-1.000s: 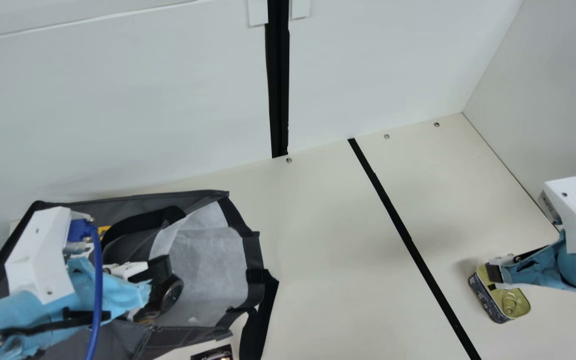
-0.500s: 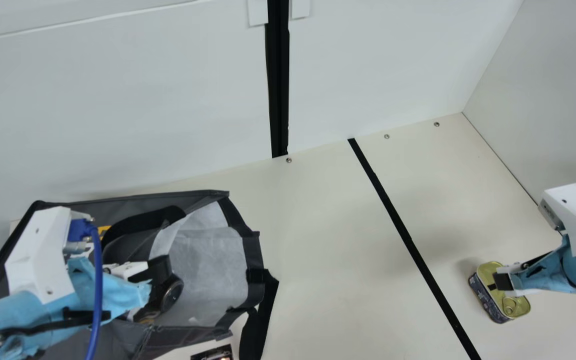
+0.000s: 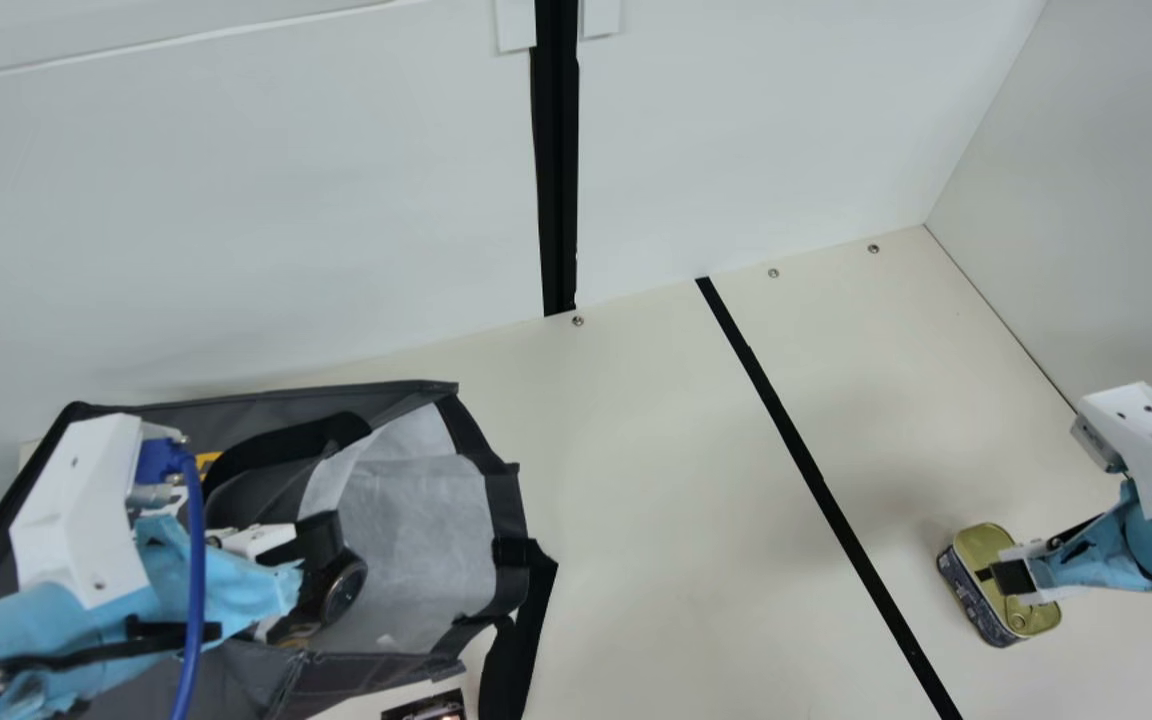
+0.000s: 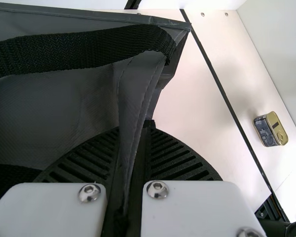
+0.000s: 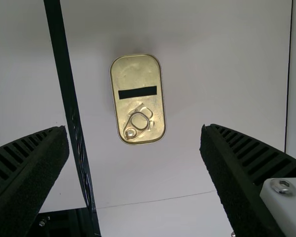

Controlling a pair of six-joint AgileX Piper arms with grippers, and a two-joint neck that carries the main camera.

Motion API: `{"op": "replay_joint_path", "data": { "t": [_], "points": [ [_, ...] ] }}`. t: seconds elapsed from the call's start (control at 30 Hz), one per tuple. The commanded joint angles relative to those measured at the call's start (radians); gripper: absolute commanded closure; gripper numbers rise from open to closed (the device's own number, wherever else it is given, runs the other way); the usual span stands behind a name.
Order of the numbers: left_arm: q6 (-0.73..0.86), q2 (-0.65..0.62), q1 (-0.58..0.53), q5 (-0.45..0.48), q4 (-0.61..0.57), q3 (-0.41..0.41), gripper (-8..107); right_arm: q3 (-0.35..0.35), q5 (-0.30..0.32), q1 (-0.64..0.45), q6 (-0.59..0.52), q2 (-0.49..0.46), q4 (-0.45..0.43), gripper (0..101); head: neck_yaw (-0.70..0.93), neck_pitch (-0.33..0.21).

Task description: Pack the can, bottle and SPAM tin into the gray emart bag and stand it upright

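Wall (image 3: 236,200), white, panelled; black upright strip (image 3: 558,160) down its joint, meeting the table.

Table (image 3: 636,480), cream; thin black line (image 3: 806,460) running slantwise across it, between bag and tin.

Bag (image 3: 426,520), gray outside, pale lining; at the main view's left, mouth open toward the table's middle.

Left gripper (image 3: 318,537), at the bag; jaws pressed together on a fold of its gray cloth, the fold running between the ribbed fingers in the left wrist view.

Right gripper (image 3: 1012,577), above the tin; jaws spread wide, the tin seen between and beyond them in the right wrist view.

Strap (image 3: 286,440), black webbing, looped at the bag's far side.

Cable (image 3: 194,600), blue, hanging along the left arm.

Tin (image 3: 981,545), gold lid, dark printed side; flat on the table at the main view's right, lid up, well apart from the bag.

Round-faced dark item (image 3: 344,590), beside the left gripper; kind uncertain.

Pull ring (image 5: 139,121), one, on the tin's lid.

Screws (image 3: 578,320), three, along the table's far edge.
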Motion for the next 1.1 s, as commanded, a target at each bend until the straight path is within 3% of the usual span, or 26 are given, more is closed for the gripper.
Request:
{"op": "replay_joint_path", "data": {
  "t": [0.0,1.07],
  "points": [
    [0.0,0.0,0.0,0.0,0.0,0.0,107,0.001,0.002,-0.002,-0.007,0.01,-0.001,6,-0.002,-0.023],
    [0.0,0.0,0.0,0.0,0.0,0.0,107,0.01,0.002,-0.004,-0.062,0.154,0.018,6,-0.002,-0.023]
  ]
}}
